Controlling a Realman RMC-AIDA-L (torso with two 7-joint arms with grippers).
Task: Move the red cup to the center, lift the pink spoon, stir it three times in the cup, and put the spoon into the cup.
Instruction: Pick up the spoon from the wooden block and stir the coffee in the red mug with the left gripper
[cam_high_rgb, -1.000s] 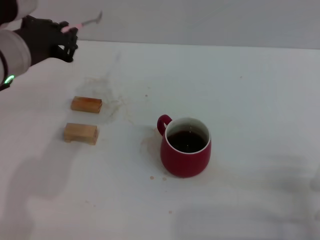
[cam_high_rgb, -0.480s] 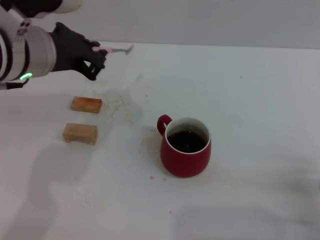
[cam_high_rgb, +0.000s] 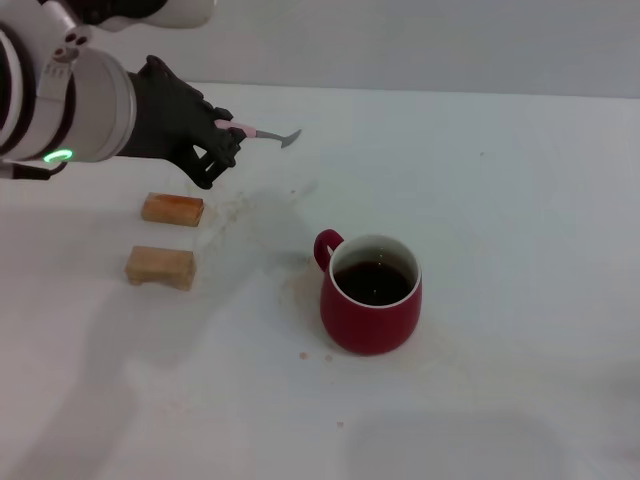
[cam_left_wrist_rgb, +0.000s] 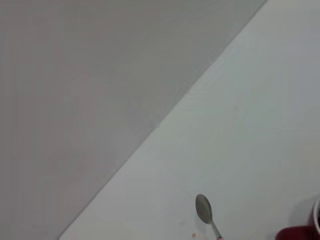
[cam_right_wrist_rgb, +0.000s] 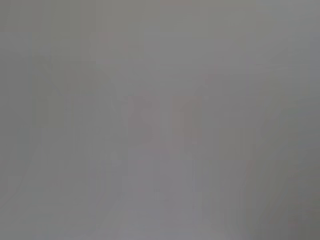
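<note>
The red cup (cam_high_rgb: 371, 292) stands upright near the middle of the white table (cam_high_rgb: 500, 200), its handle toward the back left, with dark liquid inside. My left gripper (cam_high_rgb: 224, 140) is shut on the pink spoon (cam_high_rgb: 264, 134) and holds it in the air, back and left of the cup; the grey bowl end points toward the cup. In the left wrist view the spoon's bowl (cam_left_wrist_rgb: 204, 210) shows above the table and a sliver of the cup (cam_left_wrist_rgb: 300, 233) shows at the corner. My right gripper is out of view.
Two tan wooden blocks (cam_high_rgb: 172, 209) (cam_high_rgb: 160, 266) lie on the table left of the cup, below my left arm. Faint brown stains mark the table around the cup. The right wrist view shows only blank grey.
My left gripper has moved right and nearer, toward the cup, carrying the spoon from the far left back corner to above the blocks. The cup has not moved.
</note>
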